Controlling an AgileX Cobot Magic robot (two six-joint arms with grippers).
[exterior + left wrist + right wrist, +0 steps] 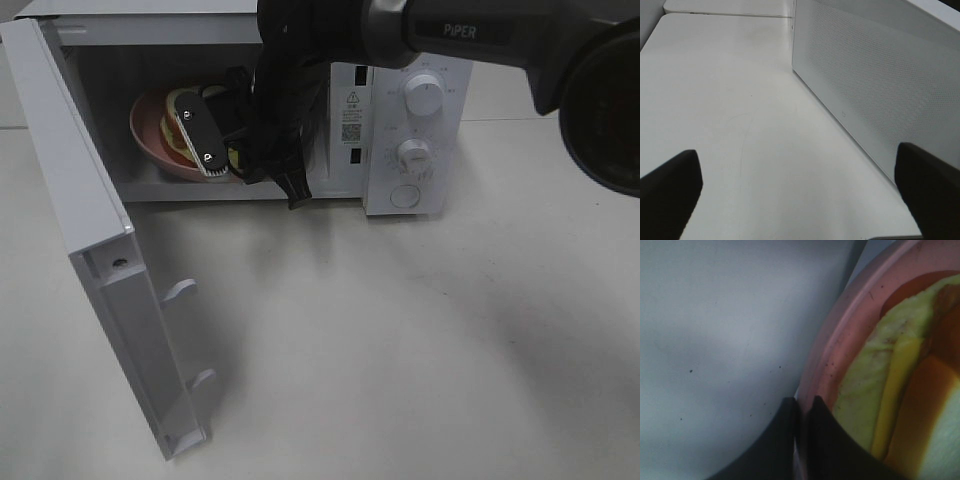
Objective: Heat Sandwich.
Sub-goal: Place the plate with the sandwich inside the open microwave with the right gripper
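Observation:
The sandwich (173, 132), white bread with yellow-green filling, lies on a round pink plate (148, 140) inside the open microwave (400, 60). My right gripper (195, 135) reaches into the cavity from the upper right. In the right wrist view its dark fingertips (822, 445) are pinched together on the plate's rim (840, 340), with the sandwich (880, 370) just beyond. My left gripper (800, 200) is open over bare table, holding nothing, beside the perforated microwave door (880, 85). It is outside the exterior high view.
The microwave door (90, 230) swings out far to the left and toward the front. Two knobs (425, 97) and a round button (404, 195) sit on the right control panel. White table (400, 350) spreads in front.

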